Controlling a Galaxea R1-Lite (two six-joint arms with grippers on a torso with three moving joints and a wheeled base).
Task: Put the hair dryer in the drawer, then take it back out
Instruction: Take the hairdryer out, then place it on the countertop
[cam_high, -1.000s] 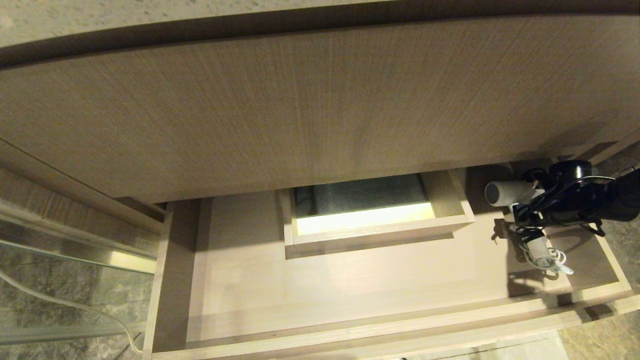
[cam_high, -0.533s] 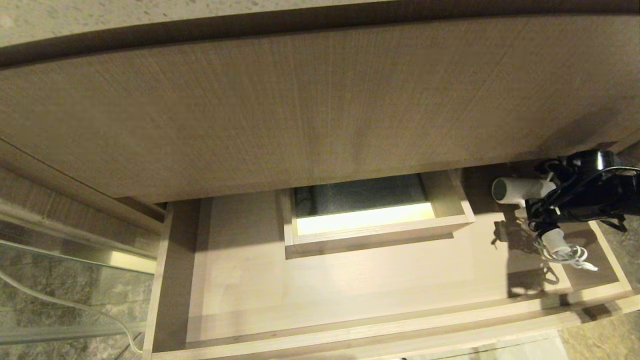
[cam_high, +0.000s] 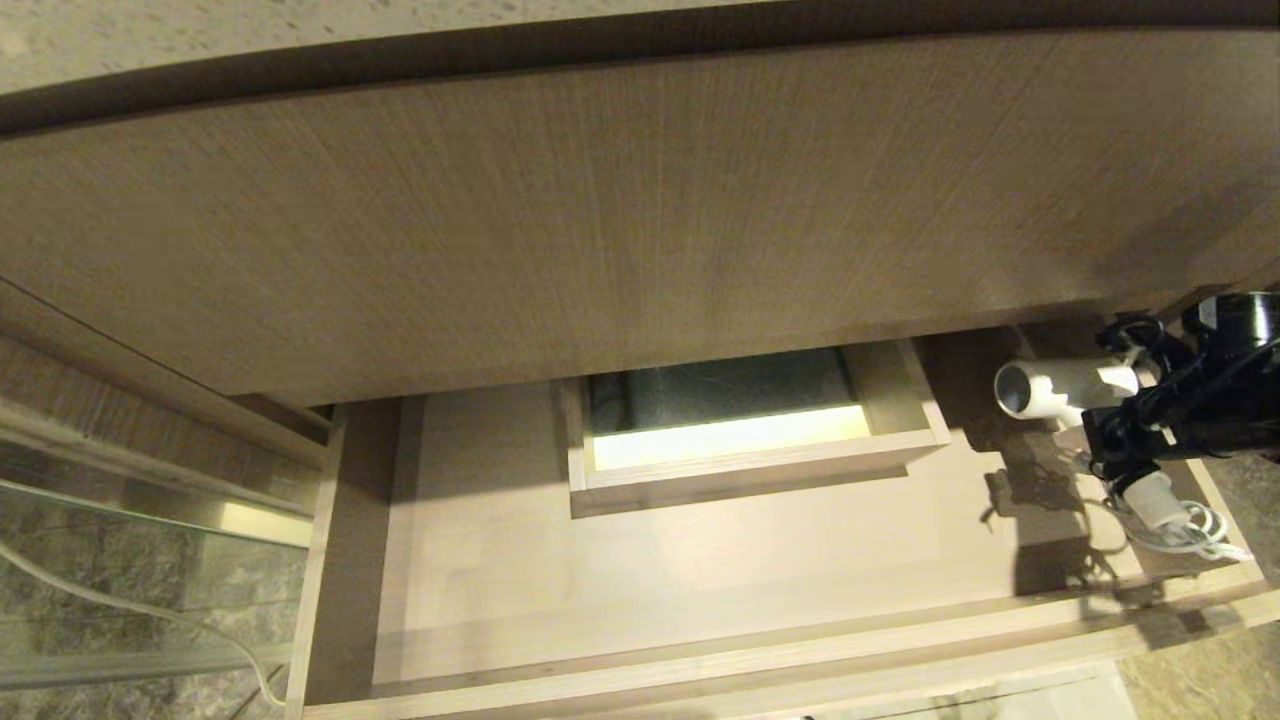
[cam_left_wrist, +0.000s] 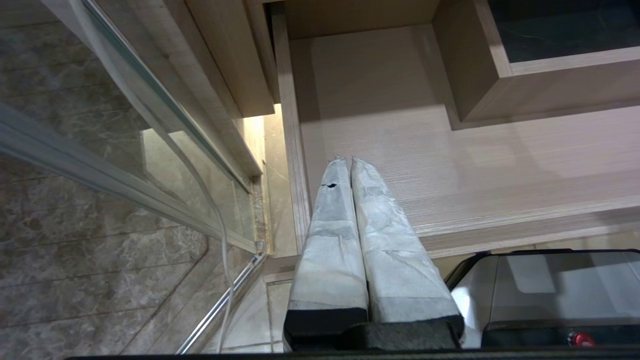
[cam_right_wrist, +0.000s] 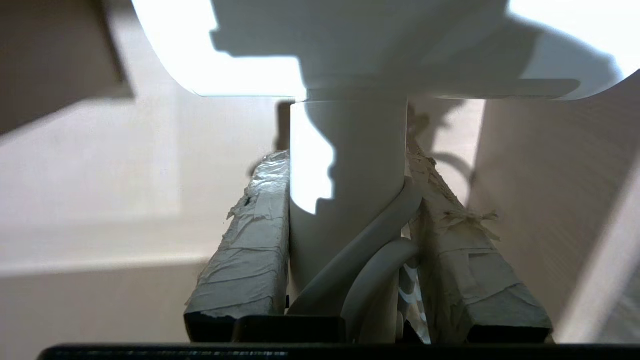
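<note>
Right gripper: clamped on the handle of the hair dryer, a loop of white cord pinched in with it between the taped fingers. Position: over the far right corner of the drawer, near its right wall.

Hair dryer: white, short barrel lying level, grey round end turned toward the drawer's boxed cutout. Carried clear of the drawer floor, judging by the separate shadow beneath it. Bundled cord hangs below the handle, over the drawer's right front corner.

Handling, as judged: light, rigid plastic shell, smooth and likely slippery; top-heavy at the barrel, so it may swivel in a loose hold. Handle is the best place to grip. Loose cord is soft and could snag the drawer's rim.

Left gripper: fingers pressed together, empty, parked beside the drawer's left front corner.

Wood panel: tall, plain, above the drawer's back.
</note>
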